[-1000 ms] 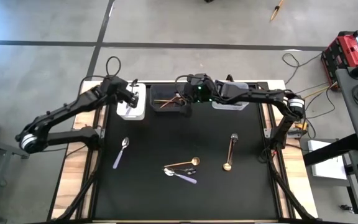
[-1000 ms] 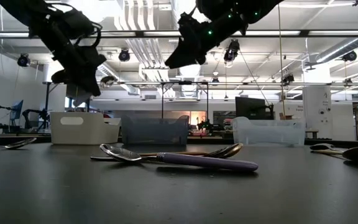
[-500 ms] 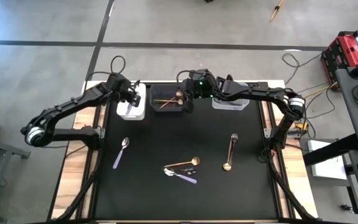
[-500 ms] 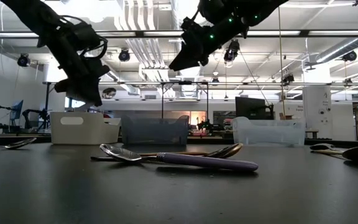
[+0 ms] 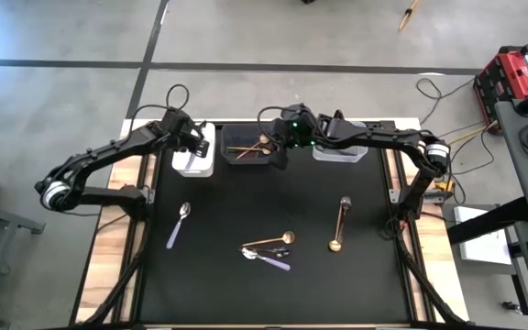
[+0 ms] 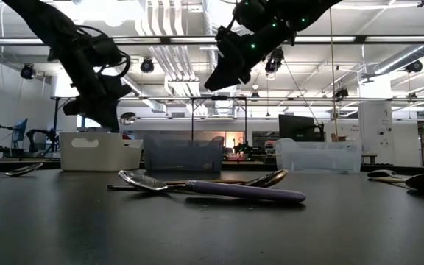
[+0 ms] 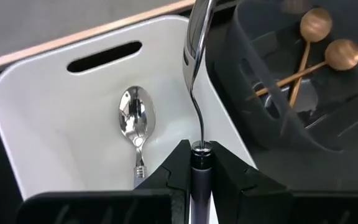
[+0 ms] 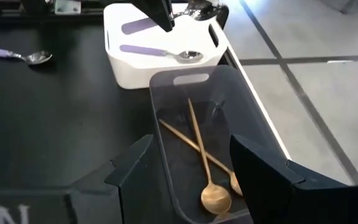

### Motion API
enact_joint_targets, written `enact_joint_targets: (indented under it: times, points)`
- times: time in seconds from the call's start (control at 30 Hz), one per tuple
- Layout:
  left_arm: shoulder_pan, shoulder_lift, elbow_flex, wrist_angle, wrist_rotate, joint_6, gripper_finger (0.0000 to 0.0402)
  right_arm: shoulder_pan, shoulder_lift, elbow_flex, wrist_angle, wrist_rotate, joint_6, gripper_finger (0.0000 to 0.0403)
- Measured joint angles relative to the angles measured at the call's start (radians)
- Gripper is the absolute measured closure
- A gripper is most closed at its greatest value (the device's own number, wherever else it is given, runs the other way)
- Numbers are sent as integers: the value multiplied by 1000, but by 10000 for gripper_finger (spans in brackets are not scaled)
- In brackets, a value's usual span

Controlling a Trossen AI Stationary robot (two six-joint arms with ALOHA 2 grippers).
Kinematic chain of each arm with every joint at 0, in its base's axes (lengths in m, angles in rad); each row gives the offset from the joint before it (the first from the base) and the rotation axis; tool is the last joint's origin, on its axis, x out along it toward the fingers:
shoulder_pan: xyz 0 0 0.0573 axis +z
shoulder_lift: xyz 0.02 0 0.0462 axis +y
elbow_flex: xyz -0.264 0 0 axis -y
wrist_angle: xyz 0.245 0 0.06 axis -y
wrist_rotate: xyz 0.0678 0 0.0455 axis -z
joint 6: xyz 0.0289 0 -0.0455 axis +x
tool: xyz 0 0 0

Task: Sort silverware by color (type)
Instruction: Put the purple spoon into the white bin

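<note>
Nearest the camera in the high view, at the lower centre of the frame, 3 utensils lie in a pile on the black table [image 5: 236, 202]: a lilac-handled spoon [image 5: 269, 259], a gold spoon [image 5: 271, 241] and a dark utensil. Right of centre lie 2 overlapping spoons, a gold one and a darker one, with bowls at opposite ends. Left of centre lies another lilac-handled spoon [image 5: 178, 225], alone. These 6 pieces are still unsorted.

Along the far edge of the table, at the upper middle of the frame, stand 3 bins. The white bin [image 7: 36, 118] holds 1 spoon with a silver bowl [image 7: 135, 121]; the right wrist view shows its handle is lilac. The dark bin [image 8: 253, 162] holds 2 gold spoons [image 8: 204, 158], crossed. The clear bin [image 6: 319, 155] shows no contents that can be made out. So sorting looks under half done.

The left hand [image 5: 193, 140] hovers just above the white bin, fingers clamped on the handle of a spoon [image 7: 196, 56] whose silver bowl points toward the bin's far rim, seemingly ready to drop. The right hand [image 5: 280, 147] hangs over the right end of the dark bin with its fingers [image 8: 138, 171] spread apart and nothing between them.
</note>
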Motion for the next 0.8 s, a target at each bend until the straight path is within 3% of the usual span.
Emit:
enact_joint_targets:
  times: [0.33,0.47,0.8]
  points:
    - [1,56,0,13,-32,2,382,0,0,-1,-15,0,30,200]
    - [1,84,0,11,-128,-5,382,0,0,-1,-15,0,45,200]
    - [1,155,0,24,-183,-11,380,0,0,-2,-16,0,56,200]
